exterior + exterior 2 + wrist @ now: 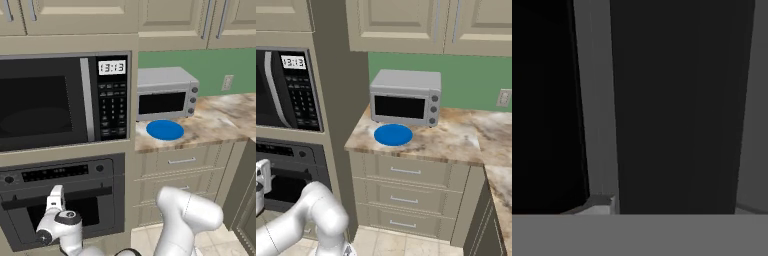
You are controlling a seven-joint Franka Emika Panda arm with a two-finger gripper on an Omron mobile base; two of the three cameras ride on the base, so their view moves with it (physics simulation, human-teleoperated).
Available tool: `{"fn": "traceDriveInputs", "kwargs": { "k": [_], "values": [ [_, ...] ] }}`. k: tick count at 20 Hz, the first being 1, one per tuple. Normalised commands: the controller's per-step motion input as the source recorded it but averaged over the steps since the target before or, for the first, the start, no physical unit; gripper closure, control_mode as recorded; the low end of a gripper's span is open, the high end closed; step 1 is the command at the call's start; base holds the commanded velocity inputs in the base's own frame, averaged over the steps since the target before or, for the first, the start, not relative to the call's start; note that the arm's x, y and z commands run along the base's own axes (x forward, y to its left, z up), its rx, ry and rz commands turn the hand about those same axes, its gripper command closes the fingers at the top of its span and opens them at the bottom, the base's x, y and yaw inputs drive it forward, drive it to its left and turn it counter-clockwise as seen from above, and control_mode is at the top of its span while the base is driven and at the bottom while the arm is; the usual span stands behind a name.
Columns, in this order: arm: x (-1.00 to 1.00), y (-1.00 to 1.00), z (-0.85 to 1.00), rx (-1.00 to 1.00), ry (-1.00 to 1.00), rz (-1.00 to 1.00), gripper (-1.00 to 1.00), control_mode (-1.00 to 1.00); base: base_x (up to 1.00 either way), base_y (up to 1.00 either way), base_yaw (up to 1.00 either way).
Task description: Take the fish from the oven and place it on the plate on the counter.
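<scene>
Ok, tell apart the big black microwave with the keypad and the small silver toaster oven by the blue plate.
The black microwave is built into the cabinet wall; the silver toaster oven stands on the marbled counter. The microwave is wider, with a keypad and clock; the toaster oven has round knobs. Both have dark windows and shut doors.

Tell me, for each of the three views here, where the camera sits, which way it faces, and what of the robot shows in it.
Left base view: behind the arm to its left, facing the oven, microwave and counter; the white arm rises at lower right, its hand at the oven handle.
Right base view: behind to the right, facing the counter and drawers; the arm shows at lower left.
Hand view: on the hand, close against the oven's dark front and grey bar handle.
Both base views share the blue plate and toaster oven.
</scene>
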Motion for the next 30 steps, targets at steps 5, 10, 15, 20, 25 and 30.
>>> {"fn": "traceDriveInputs", "kwargs": {
  "k": [5, 10, 15, 20, 25, 30],
  "values": [
    [-1.00, 0.16, -0.64, 0.00, 0.15, 0.08, 1.00, -1.00, 0.00, 0.00, 0.00],
    [-1.00, 0.08, -0.63, 0.00, 0.32, 0.07, 1.00, -1.00, 0.00, 0.00, 0.00],
    [-1.00, 0.21, -0.14, 0.14, 0.22, 0.01, 1.00, -1.00, 0.00, 0.00, 0.00],
    [-1.00, 0.02, -0.08, 0.03, 0.49, 0.05, 1.00, -1.00, 0.00, 0.00, 0.00],
    [-1.00, -0.05, -0.10, 0.00, 0.57, 0.11, 1.00, -1.00, 0.00, 0.00, 0.00],
    [-1.00, 0.01, -0.42, 0.00, 0.49, 0.05, 1.00, -1.00, 0.00, 0.00, 0.00]
  ]
}}
